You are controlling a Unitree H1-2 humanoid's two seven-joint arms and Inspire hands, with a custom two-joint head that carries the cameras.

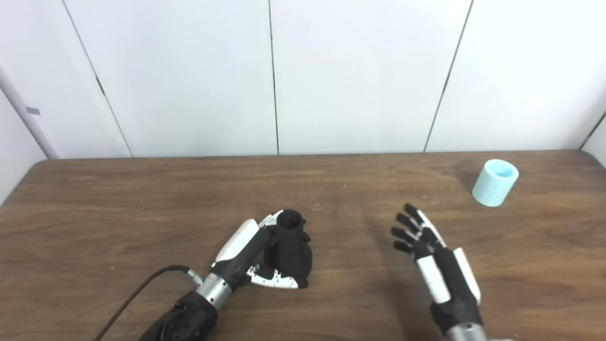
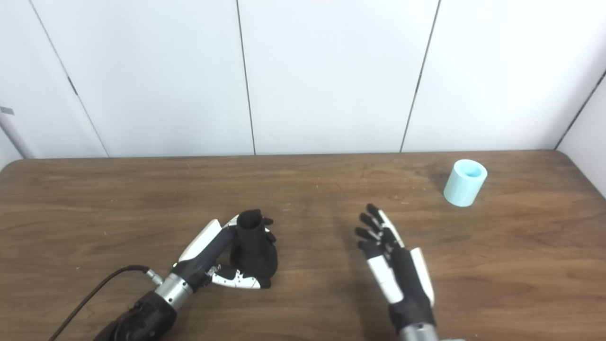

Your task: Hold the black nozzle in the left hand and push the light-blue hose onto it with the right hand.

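black nozzle [image 1: 289, 246] stands upright on the table [image 1: 118, 203], open neck up, front-centre-left. your left hand [image 1: 255, 258] is wrapped around it, fingers behind and thumb across the base in front, so it's clamped on the nozzle, though the nozzle looks to be resting on the wood, not lifted. light-blue hose [image 1: 494, 183] is a short tube piece at the far right of the table, standing upright with its open end up, well apart from both hands. your right hand [image 1: 435, 255] is empty, fingers spread apart, hovering over the table between nozzle and hose, nearer the nozzle.

risks, judging from here: the hose is round and upright, so a sloppy side approach could tip or knock it toward the right edge. pinch it off-centre and it may squash or twist, then the bore won't line up with the nozzle neck. the left grip sits low and wide on the flared body, so a hard push from the right could tip or spin the nozzle out of the fingers. your fingers behind the neck sit close to the rim and may block the hose from seating.

count: one black nozzle, one light-blue hose, two hands, one table.
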